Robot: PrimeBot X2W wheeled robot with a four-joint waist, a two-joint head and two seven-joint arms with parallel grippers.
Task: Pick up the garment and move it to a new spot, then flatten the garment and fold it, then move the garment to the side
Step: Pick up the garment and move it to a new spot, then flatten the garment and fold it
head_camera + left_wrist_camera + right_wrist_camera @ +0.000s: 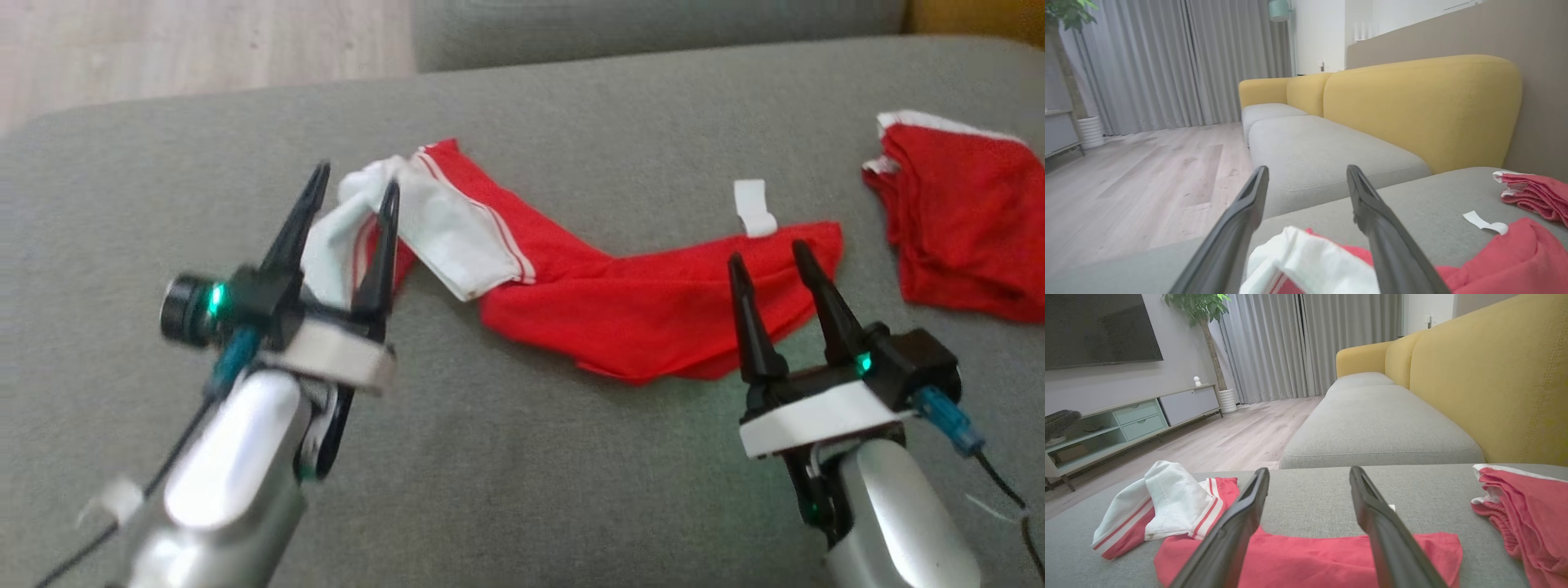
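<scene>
Garment (637, 318) lies stretched on cushion (522, 490), rumpled; left gripper (355, 184) fingers apart over white sleeve (424, 220); right gripper (767, 249) fingers apart at hem; nothing held; judged: flattening step; next, sleeve needs spreading before folding.

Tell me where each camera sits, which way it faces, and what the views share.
Head view: on the head, looking down at the red garment on the grey cushion; left gripper and right gripper show, both open.
Left wrist view: on the left wrist, facing along the sofa to the curtains; its own fingers show.
Right wrist view: on the right wrist, facing likewise; its own fingers show.
Shared: all three see the second red garment.
</scene>
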